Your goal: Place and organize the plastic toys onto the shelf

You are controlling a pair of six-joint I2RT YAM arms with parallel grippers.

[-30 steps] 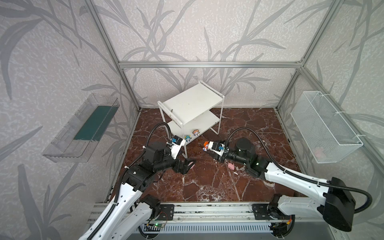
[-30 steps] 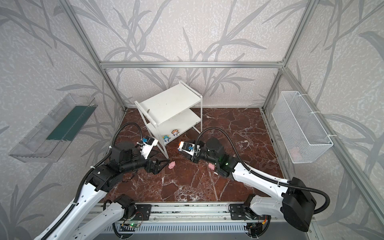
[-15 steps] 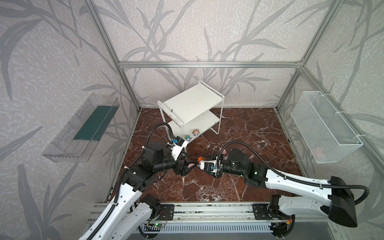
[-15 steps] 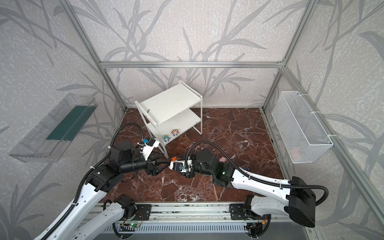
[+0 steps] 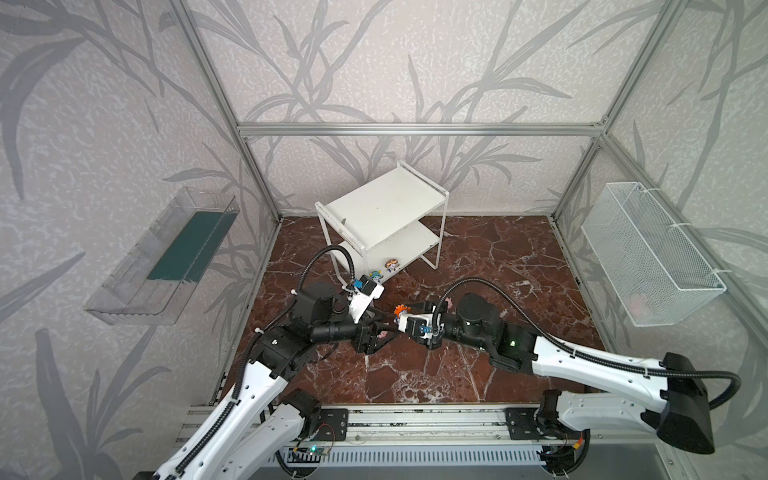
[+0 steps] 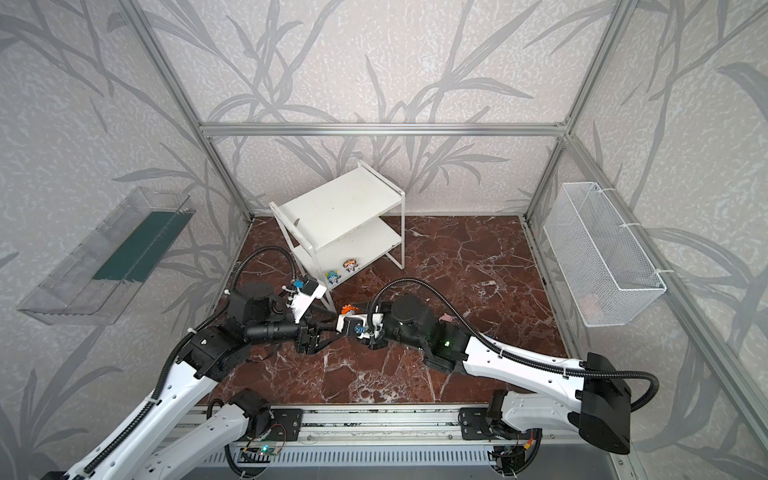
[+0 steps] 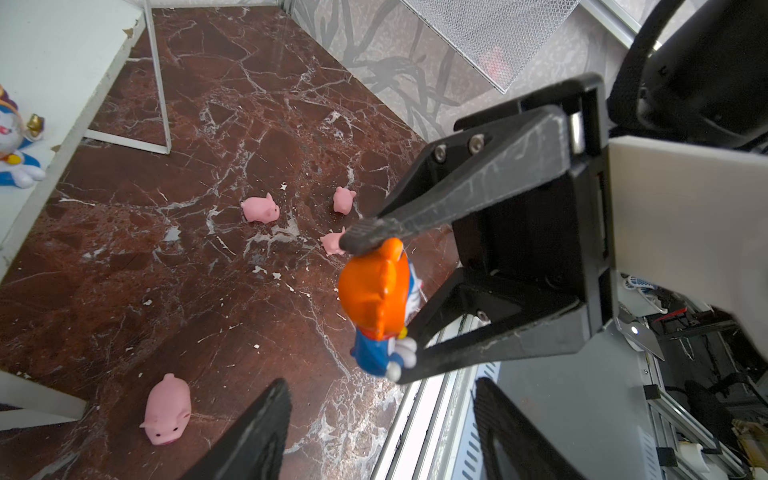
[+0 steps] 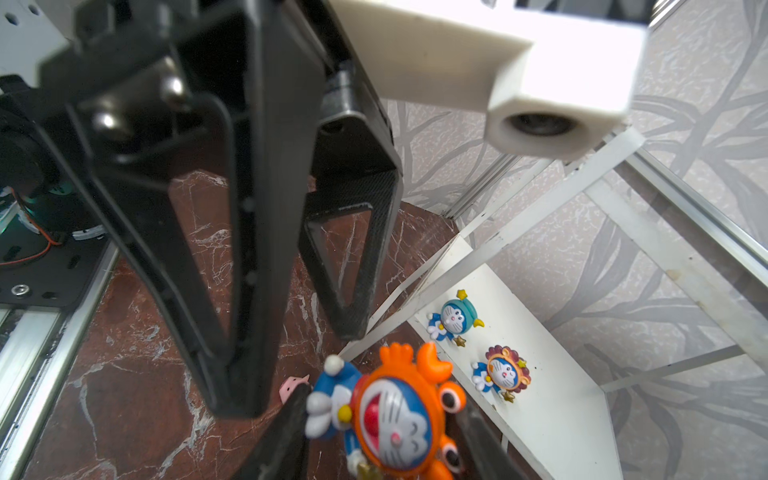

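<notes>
Gripping the orange figurine (image 7: 374,291), right jaws half hide a pig (image 7: 330,244); left jaws parted, empty

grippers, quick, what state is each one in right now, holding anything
left gripper: open, holding nothing
right gripper: closed on the orange figurine, held above the floor

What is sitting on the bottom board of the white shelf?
Two toys: a teal-hooded figurine and a gold-maned figurine, by the edge of the bottom board nearest the robot. The top board covers the rest, so anything farther back can't be seen.
</notes>
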